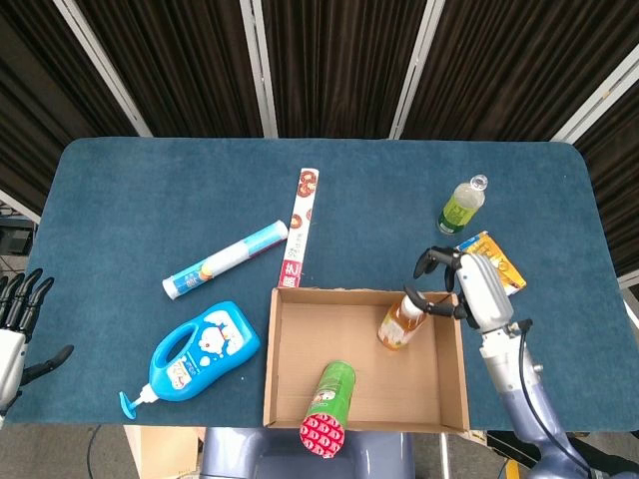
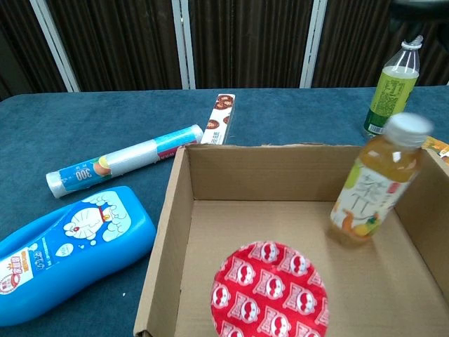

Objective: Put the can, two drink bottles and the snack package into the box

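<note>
The cardboard box point(image 1: 271, 351) point(image 2: 164, 232) stands at the table's near edge. A green can with a red lid point(image 1: 328, 400) point(image 2: 269, 292) leans inside it against the front wall. A yellow tea bottle point(image 1: 398, 321) point(image 2: 370, 192) is in the box's right part, tilted and blurred, with no fingers on it in the chest view. My right hand point(image 1: 461, 286) hovers over the box's right far corner, fingers apart and empty. The green drink bottle point(image 1: 460, 205) point(image 2: 393, 87) stands upright beyond the box. An orange snack package point(image 1: 496, 261) point(image 2: 438, 146) lies beside my right hand. My left hand point(image 1: 15, 324) is at the left edge with spread fingers.
A blue pump bottle point(image 1: 198, 353) point(image 2: 63, 249) lies left of the box. A roll of bags point(image 1: 226, 259) point(image 2: 123, 168) and a long narrow carton point(image 1: 299, 228) point(image 2: 219, 120) lie beyond it. Dark curtains stand behind the table.
</note>
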